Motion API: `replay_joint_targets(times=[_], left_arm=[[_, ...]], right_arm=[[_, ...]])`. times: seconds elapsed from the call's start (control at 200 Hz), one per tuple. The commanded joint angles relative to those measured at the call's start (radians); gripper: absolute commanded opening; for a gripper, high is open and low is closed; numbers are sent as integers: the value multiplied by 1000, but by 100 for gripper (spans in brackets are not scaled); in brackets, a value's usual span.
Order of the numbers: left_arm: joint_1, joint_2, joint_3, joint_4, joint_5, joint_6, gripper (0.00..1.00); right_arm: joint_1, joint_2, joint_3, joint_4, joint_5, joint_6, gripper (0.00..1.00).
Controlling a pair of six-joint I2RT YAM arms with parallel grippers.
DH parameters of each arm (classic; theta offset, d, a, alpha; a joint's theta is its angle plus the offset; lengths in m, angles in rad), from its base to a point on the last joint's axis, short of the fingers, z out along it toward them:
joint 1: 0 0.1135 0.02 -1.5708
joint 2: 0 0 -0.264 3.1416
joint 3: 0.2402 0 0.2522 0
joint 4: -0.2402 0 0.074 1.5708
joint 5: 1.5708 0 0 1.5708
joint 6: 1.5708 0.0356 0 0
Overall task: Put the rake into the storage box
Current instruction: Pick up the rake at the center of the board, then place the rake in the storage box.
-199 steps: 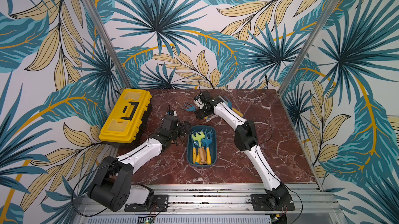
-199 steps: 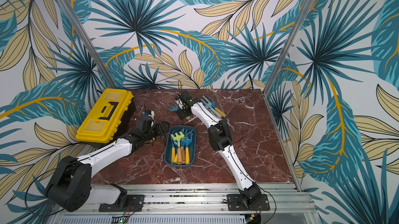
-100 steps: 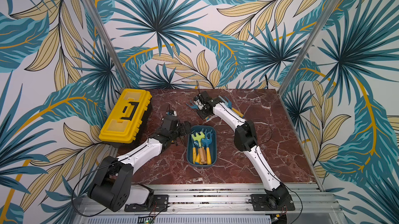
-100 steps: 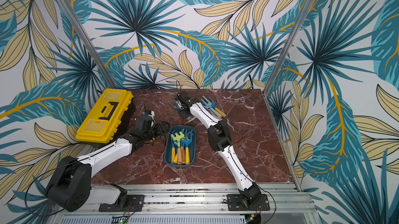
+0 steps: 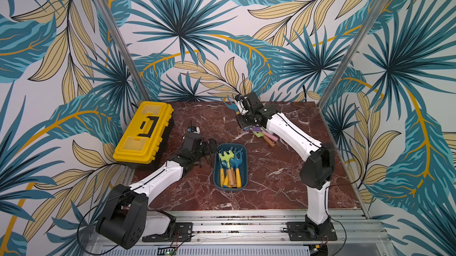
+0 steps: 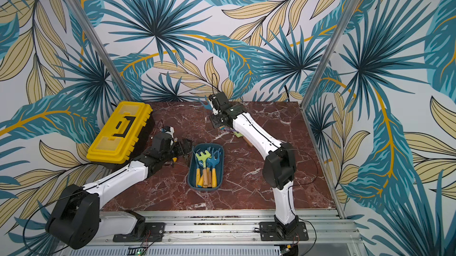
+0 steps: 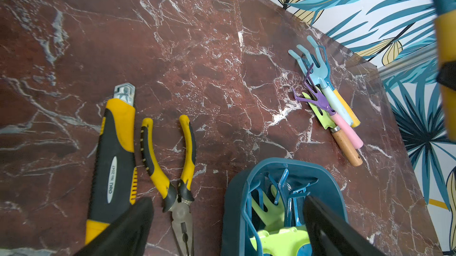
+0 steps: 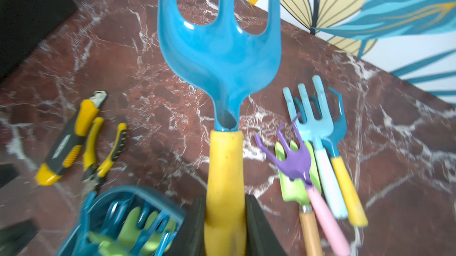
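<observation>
The right arm's fingers (image 8: 259, 227) are pinching the yellow handle of the rake (image 8: 222, 52). In a top view its blue tines show in the upper middle of the frame, seemingly clear of the table (image 5: 271, 188). The storage box (image 5: 230, 189) stands in the lower middle, well apart from the rake, with several rakes (image 5: 230, 166) inside.

I judge that the carry to the box is the step now. To do it well, keep the pinch firm, turn the handle along the box's long side, lower it onto the rakes there, and only then release. The left arm's fingers (image 7: 123, 230) are spread wide just beside the box's corner, so the path should avoid them.

In both top views the handle is hidden behind the wrist. In the right wrist view its end is cut off and the box is blurred. The loose pile of rakes (image 5: 264, 135) lies partly under the right arm.
</observation>
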State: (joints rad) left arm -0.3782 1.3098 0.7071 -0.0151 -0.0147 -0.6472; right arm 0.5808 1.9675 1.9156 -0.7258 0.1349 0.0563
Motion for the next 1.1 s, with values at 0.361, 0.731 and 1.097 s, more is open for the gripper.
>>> replay_joint_targets(times=[0.361,0.731,1.097], left_arm=[[9,-64,-44,28,-69,-9,100],[9,-68,-47,27,-64,-14,100],[10,-86,-50,26,-57,-18,100]], right_arm=[[241,-386,-552,49,8,547,13],[427,-522,-736,42,115,950,10],[473,-446,-773,84,126,1049,10]])
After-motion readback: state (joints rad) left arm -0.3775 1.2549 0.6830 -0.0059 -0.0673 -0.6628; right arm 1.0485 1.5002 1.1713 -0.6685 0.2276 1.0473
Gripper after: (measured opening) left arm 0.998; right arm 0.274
